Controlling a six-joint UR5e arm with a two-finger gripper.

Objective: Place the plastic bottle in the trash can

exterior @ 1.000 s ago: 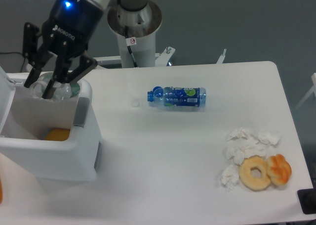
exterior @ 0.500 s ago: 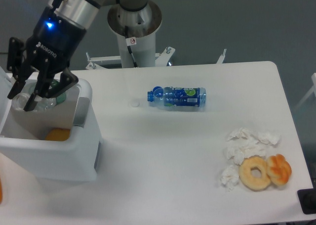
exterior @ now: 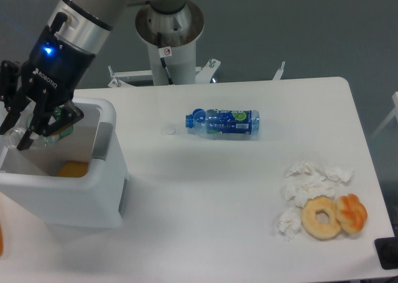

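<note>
White table (exterior: 205, 202) carries trash can (exterior: 93, 199), blue-labelled bottle (exterior: 222, 122), tissues (exterior: 308, 186), doughnuts (exterior: 333, 216).

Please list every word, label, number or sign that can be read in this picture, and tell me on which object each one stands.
"ROBOTIQ": white letters on the black body of the gripper.
Round red prohibition sign, no words legible: sticker on the robot's white pedestal.
Blue label on the lying blue-capped bottle: print too small and blurred to read.
Nothing else legible.
</note>
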